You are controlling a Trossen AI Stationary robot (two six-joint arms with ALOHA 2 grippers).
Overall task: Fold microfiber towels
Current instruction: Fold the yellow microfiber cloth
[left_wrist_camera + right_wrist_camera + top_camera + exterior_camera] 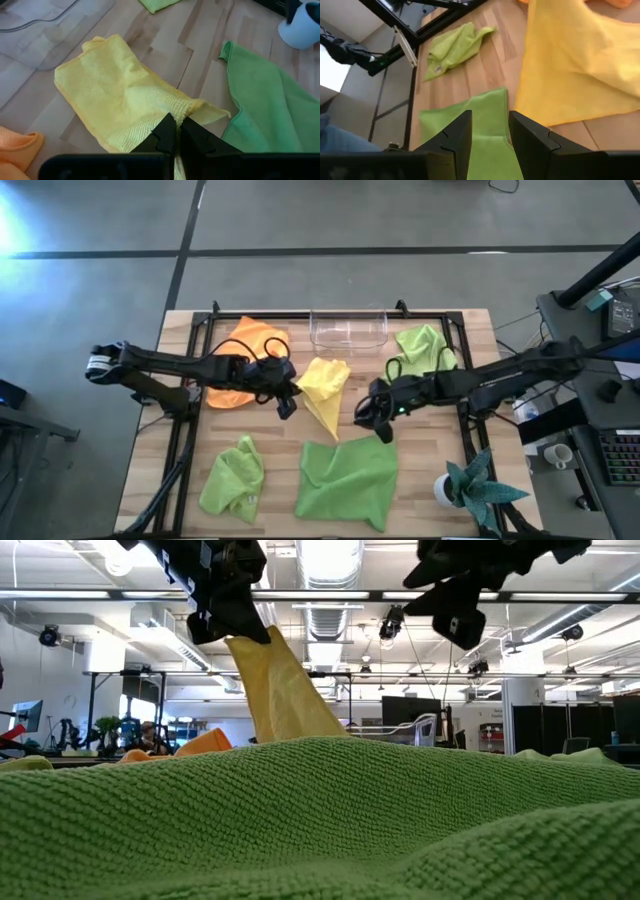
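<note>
The flat green towel (347, 480) lies spread on the wooden surface (280, 450) at the near edge, and it serves as the landmark here. Beside it, toward the left arm's side, sits a crumpled green towel (233, 477); on its other side stands the teal plant in a white pot (470, 488). Just beyond the flat green towel, the right gripper (380, 423) hovers over its far edge with its fingers (455, 137) spread apart and nothing between them. The yellow towel (325, 392) lies just past the flat green towel, one corner lifted off the surface. The left gripper (288, 402) holds that raised corner, its fingers (165, 134) pressed together on the yellow cloth. Farther back from the flat green towel, the orange towel (243, 362) lies bunched under the left arm. At the far edge stand the clear plastic bin (348, 328) and a third green towel (423, 348) beside it.
</note>
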